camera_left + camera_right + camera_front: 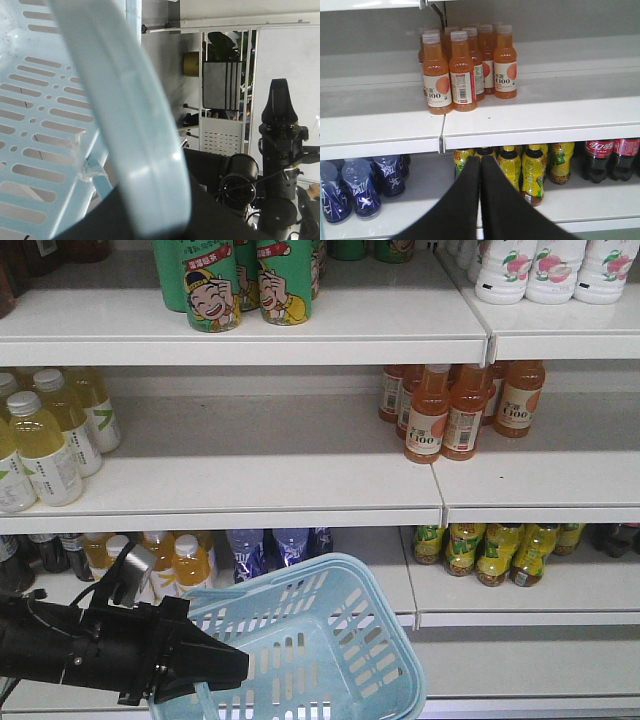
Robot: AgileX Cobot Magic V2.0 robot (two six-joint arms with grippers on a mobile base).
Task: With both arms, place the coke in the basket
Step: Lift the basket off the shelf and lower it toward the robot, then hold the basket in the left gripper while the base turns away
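Hanging in front of the lowest shelves at the bottom centre of the front-facing view, the basket (pixel 335 645) is showing a light blue plastic body with slotted walls and a rounded rectangular rim; its lower edge is being cut off by the frame. The black left claw (pixel 235 668), carrying cables and a small round silver part (pixel 138 565), is gripping the basket by its handle. In the left wrist view the smooth, curved handle (pixel 125 130) is running, blurred, down into the dark claw body, which is hiding the exact point of contact. The right claw (pixel 480 200) is presenting two matte black fingers pressed flat together with nothing between them, and is pointing toward the white shelf (pixel 540 125). Orange drink bottles (pixel 465 70) with white caps are standing on that shelf. Beneath it, yellow-green bottles (pixel 532 167), ribbed blue bottles (pixel 365 187) and dark cola bottles (pixel 600 159) with red labels are standing partly hidden behind the shelf edge.
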